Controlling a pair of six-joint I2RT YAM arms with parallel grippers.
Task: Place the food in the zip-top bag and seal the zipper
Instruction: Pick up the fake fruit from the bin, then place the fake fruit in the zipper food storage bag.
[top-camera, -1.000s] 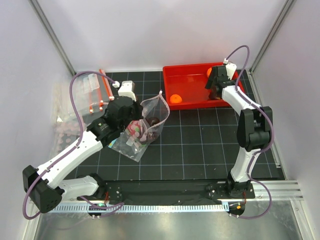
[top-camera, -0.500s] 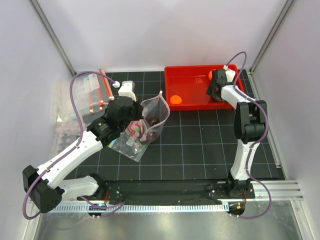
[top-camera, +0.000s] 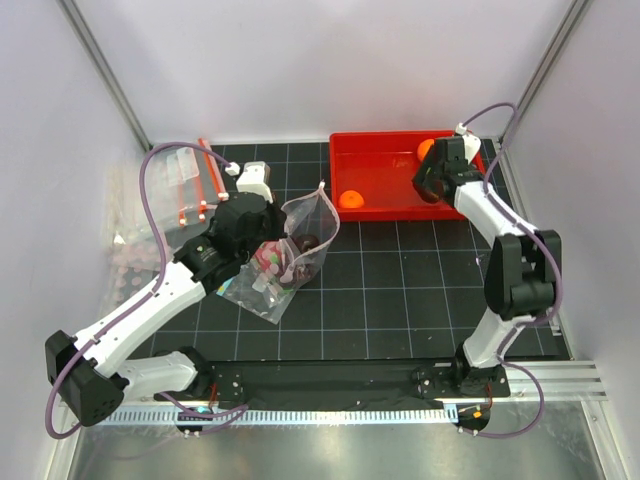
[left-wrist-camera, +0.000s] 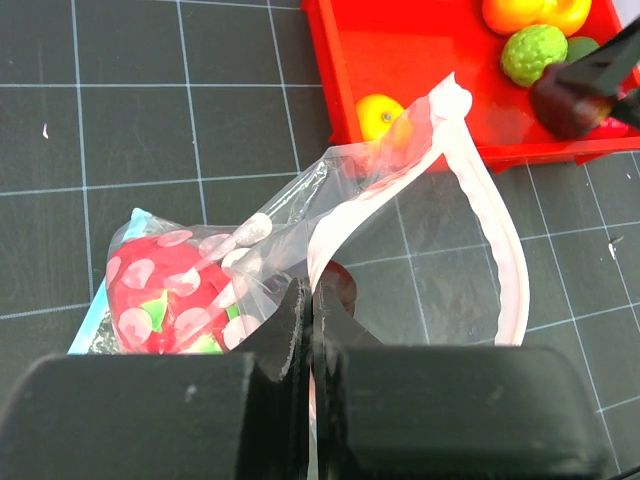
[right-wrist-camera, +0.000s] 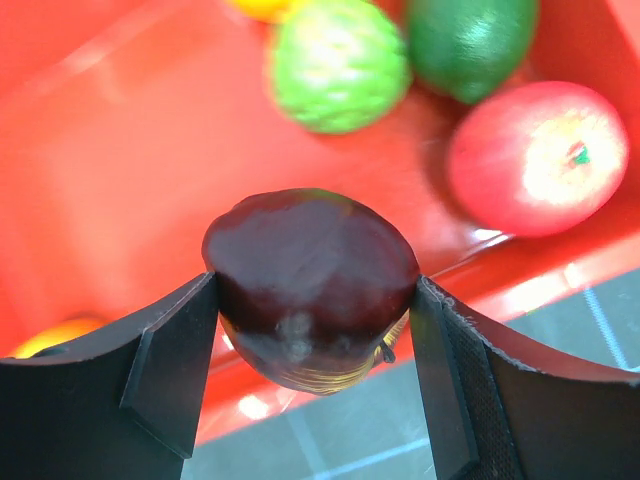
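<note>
The dotted zip-top bag (top-camera: 292, 250) lies open on the mat, its pink zipper strip (left-wrist-camera: 492, 225) curving round the mouth. Inside are the pink dragon fruit (left-wrist-camera: 160, 295) and a red round fruit (left-wrist-camera: 347, 283); the grape bunch cannot be made out. My left gripper (top-camera: 268, 236) is shut on the near edge of the bag's mouth (left-wrist-camera: 312, 300). My right gripper (top-camera: 429, 187) is shut on the dark fruit (right-wrist-camera: 310, 260) and holds it over the front edge of the red tray (top-camera: 385, 160). The dark fruit also shows in the left wrist view (left-wrist-camera: 562, 100).
The red tray (right-wrist-camera: 110, 160) holds a green lime (right-wrist-camera: 338, 62), a darker green fruit (right-wrist-camera: 470, 40), a red apple (right-wrist-camera: 540, 155) and orange fruits (top-camera: 350, 198). Plain clear bags (top-camera: 180, 185) lie at the far left. Metal frame posts stand at the back corners.
My right arm has swung its elbow out to the right and the wrist has turned, still over the tray with the dark fruit. The left arm and bag have not moved.
</note>
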